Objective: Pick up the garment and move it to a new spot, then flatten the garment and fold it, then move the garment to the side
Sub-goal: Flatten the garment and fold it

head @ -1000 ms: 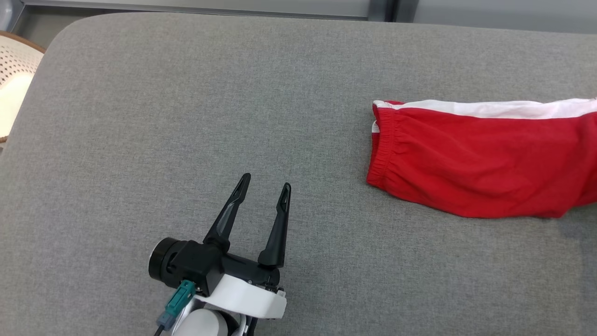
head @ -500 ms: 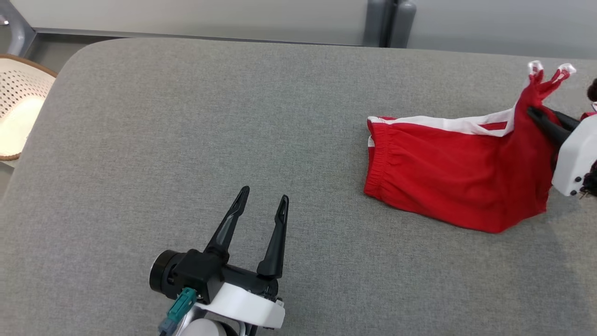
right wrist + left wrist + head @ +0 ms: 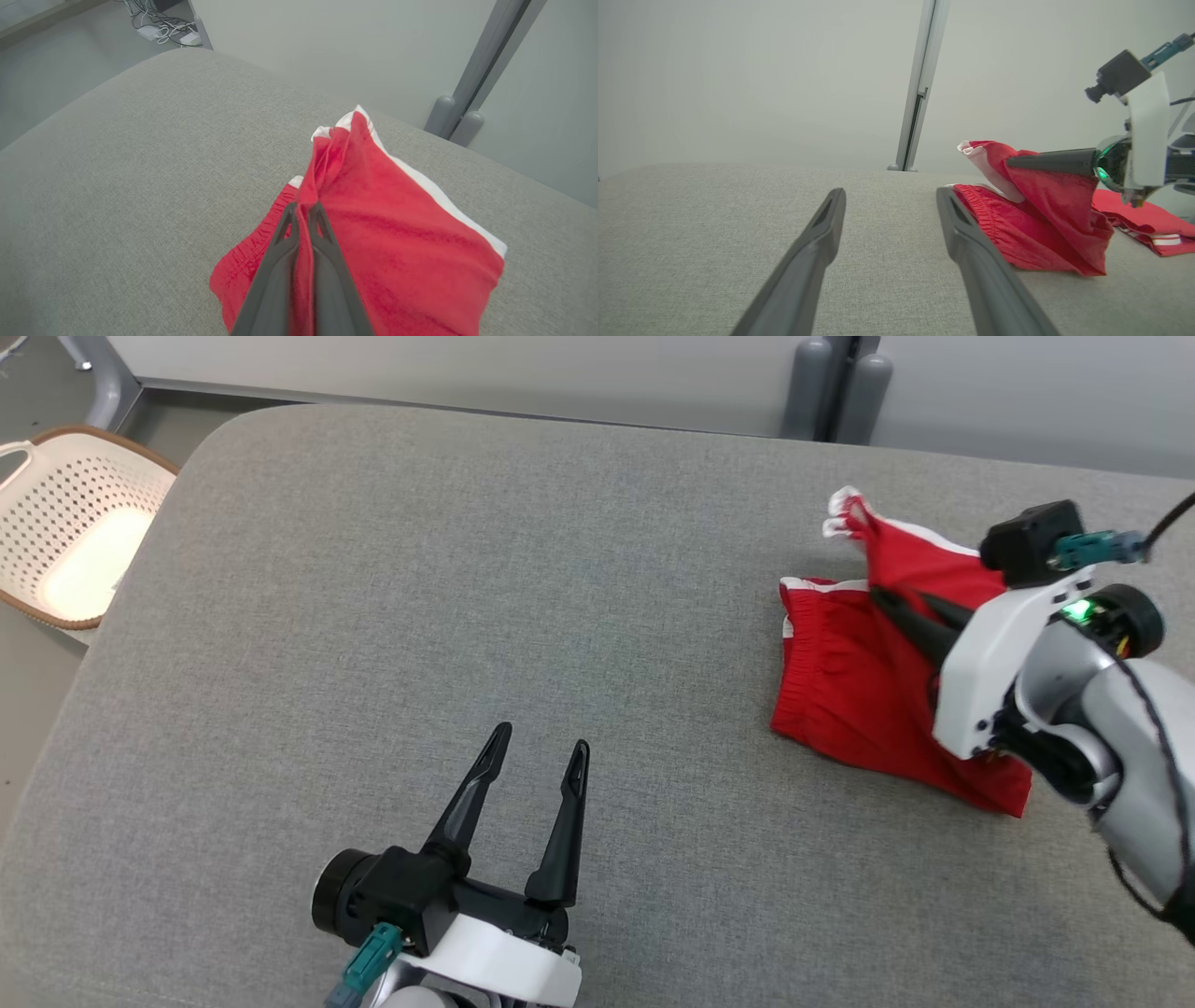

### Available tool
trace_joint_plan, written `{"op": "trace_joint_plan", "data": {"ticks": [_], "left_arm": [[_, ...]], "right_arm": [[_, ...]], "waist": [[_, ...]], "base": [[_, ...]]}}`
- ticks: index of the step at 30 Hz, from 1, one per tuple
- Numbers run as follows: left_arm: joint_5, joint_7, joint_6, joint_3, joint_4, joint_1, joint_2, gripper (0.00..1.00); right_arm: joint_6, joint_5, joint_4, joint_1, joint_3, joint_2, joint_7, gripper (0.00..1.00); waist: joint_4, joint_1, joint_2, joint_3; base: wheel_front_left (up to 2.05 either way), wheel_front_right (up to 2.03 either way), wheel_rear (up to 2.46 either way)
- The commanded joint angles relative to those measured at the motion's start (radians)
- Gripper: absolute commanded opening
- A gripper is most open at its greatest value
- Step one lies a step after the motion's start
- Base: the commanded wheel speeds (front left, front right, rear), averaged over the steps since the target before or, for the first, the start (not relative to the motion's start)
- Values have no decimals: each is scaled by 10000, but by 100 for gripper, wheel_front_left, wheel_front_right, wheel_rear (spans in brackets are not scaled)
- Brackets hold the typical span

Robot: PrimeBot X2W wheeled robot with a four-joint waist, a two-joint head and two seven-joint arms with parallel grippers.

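The garment point(image 3: 854, 681) is a pair of red shorts with a white side stripe, lying at the right of the grey padded table point(image 3: 467, 569). My right gripper point(image 3: 882, 600) is shut on a bunched hem of it and holds that end lifted over the elastic waistband part. In the right wrist view the red cloth point(image 3: 373, 224) is pinched between the dark fingers point(image 3: 322, 242). My left gripper point(image 3: 540, 747) stands open over bare table at the lower middle, well left of the garment point(image 3: 1031, 224).
A cream perforated basket point(image 3: 65, 551) stands on the floor beyond the table's left edge. A grey post point(image 3: 836, 383) rises behind the far edge. More red cloth with white stripes point(image 3: 1148, 224) lies behind my right gripper in the left wrist view.
My right gripper has carried the gripped end of the garment leftward over the waistband part, doubling the cloth. The head camera has shifted. The left gripper stays open.
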Motion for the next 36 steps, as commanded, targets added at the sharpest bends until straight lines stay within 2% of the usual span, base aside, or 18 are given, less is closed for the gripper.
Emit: {"op": "trace_joint_plan", "data": {"ticks": [1, 5, 6, 7, 11, 15, 22, 27, 30, 33, 36], "left_arm": [[-81, -44, 58, 16, -49, -100, 36, 100], [-182, -44, 111, -39, -54, -157, 36, 100], [-184, -44, 111, -46, -52, -174, 36, 100], [-214, -45, 133, -61, -56, -184, 34, 100], [-262, -45, 171, -80, -38, -235, 37, 100], [-269, -45, 186, 10, -26, -181, 37, 100], [-158, -45, 224, 291, -94, 47, 37, 100], [6, -45, 273, 792, -295, 293, 37, 100], [166, -45, 259, 1144, -405, 538, 35, 100], [487, -45, 300, 1542, -591, 847, 35, 100], [662, -45, 286, 1962, -793, 1247, 39, 100]], "right_arm": [[-19, -83, 7, 156, -32, 159, 71, 0], [-18, -55, 139, 406, -210, 763, 140, 0], [-18, -54, 189, 459, -308, 903, 113, 15], [-13, -101, 199, 491, -388, 1057, -6, 100], [-13, 585, -100, 837, -858, 1629, -372, 100], [-15, 932, -734, 1095, -1294, 1323, -950, 100], [-13, 42, -874, 1616, -2143, 517, -2541, 100], [-13, -858, -661, 2614, -2813, 352, -4123, 100], [-13, -1592, -448, 3437, -3181, 574, -4810, 100], [-13, -2574, -346, 4211, -3818, 1027, -5045, 100], [-13, -3743, -1309, 5198, -5388, 1974, -5054, 100]], "waist": [[65, -1, 0, 63], [139, -1, 0, 155], [141, -1, 0, 168], [137, -1, 0, 176], [87, -1, 0, 161], [-64, -1, 0, 37], [-436, -1, 0, -298], [-684, -1, 0, -626], [-853, -1, 0, -841], [-1063, -1, 0, -1060], [-1261, -1, 0, -1361]], "base": [[0, 0, 0], [0, 0, 0], [0, 0, 0], [0, 0, 0], [0, 0, 0], [0, 0, 0], [0, 0, 0], [0, 0, 0], [0, 0, 0], [0, 0, 0], [0, 0, 0]]}}
